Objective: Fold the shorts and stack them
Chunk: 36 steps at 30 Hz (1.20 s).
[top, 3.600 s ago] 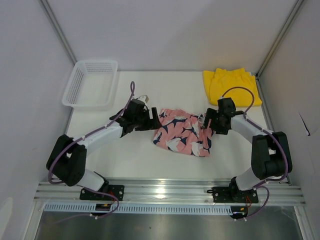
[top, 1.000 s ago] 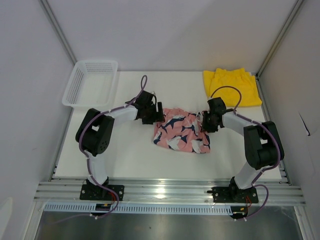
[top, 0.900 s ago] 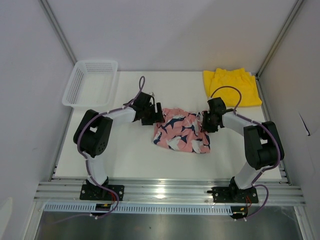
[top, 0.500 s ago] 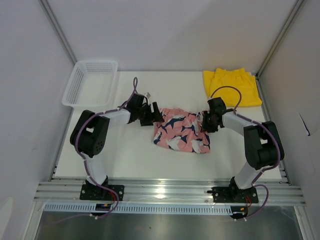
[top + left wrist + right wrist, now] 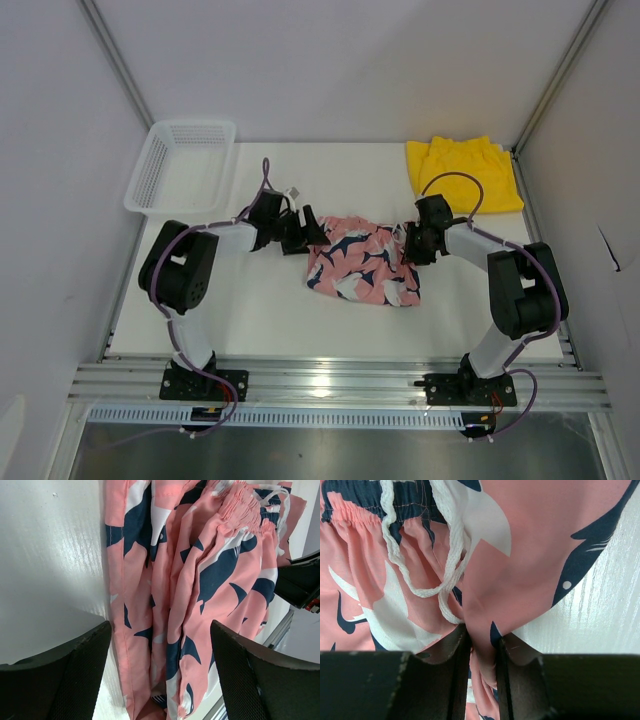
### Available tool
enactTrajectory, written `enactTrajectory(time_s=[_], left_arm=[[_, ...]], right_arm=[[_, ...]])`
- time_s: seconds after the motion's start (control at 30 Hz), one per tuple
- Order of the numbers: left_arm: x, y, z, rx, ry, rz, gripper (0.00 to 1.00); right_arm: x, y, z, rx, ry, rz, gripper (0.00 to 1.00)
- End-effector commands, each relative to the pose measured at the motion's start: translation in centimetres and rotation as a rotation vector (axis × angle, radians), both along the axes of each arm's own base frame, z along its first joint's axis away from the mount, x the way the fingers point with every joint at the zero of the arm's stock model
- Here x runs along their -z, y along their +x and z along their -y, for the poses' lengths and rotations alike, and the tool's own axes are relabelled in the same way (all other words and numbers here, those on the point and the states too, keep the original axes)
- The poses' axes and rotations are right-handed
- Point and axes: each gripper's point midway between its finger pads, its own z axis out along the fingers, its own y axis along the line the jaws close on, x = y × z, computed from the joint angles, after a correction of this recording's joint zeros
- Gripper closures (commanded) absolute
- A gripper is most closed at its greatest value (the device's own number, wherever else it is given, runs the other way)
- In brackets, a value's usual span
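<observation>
At the upper left of the top view a white mesh basket (image 5: 150, 170) sits at the far corner of the table (image 5: 250, 310), with nothing visible inside it.

Just right of it, the left gripper (image 5: 310, 232) lies low over the table at the left edge of the pink shorts (image 5: 362, 262). In the left wrist view its jaws stand wide apart, one finger over bare table and the other over the printed cloth, and they grip nothing. The shorts lie loosely bunched at the frame's centre, waistband gathered toward the upper right of that wrist view.

On the shorts' right edge, the right gripper (image 5: 411, 243) is closed on a pinch of pink fabric. In the right wrist view the fold is caught between the narrow fingers, just below the white drawstring (image 5: 451, 555).

At the upper right, the yellow shorts (image 5: 462, 172) lie against the back edge, close beside the right arm.

The pink pair looks to be mid-fold, held on one side only. Next, the left jaws probably need to close on the near cloth edge so both arms can lift it. Whether they catch one layer or several is hard to tell.
</observation>
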Motion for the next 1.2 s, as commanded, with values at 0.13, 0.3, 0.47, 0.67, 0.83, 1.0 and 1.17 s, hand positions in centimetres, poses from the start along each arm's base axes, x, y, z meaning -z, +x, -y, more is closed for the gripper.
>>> enactTrajectory(time_s=[0.13,0.3,0.47,0.67,0.83,1.0,1.17], left_arm=[[1.5,-0.2,-0.2,0.002,0.064,-0.078,0.17],[1.5,-0.1,0.2,0.001,0.148,-0.060,0.18],[2.6,0.1,-0.2,-0.027,0.209,-0.085,0.24],[3.0,0.2,0.0,-0.039,0.306,-0.094,0.36],[3.3,0.4,0.3,-0.045,0.374,-0.081,0.46],[3.5,0.8,0.5,-0.071,0.466,-0.084,0.56],[4.2,1.0,0.3,-0.104,0.549,-0.099,0.72]], right_arm=[[-1.5,1.0,-0.7,-0.019,0.019,0.044,0.74],[-1.7,1.0,-0.8,-0.022,0.018,0.049,0.75],[-1.9,1.0,-1.0,-0.024,0.021,0.050,0.74],[-2.0,0.9,-1.2,-0.025,0.023,0.053,0.75],[-2.0,1.0,-1.5,-0.027,0.027,0.054,0.75],[-1.8,1.0,-1.9,-0.029,0.027,0.051,0.75],[-2.0,1.4,-2.0,-0.009,0.019,0.062,0.82]])
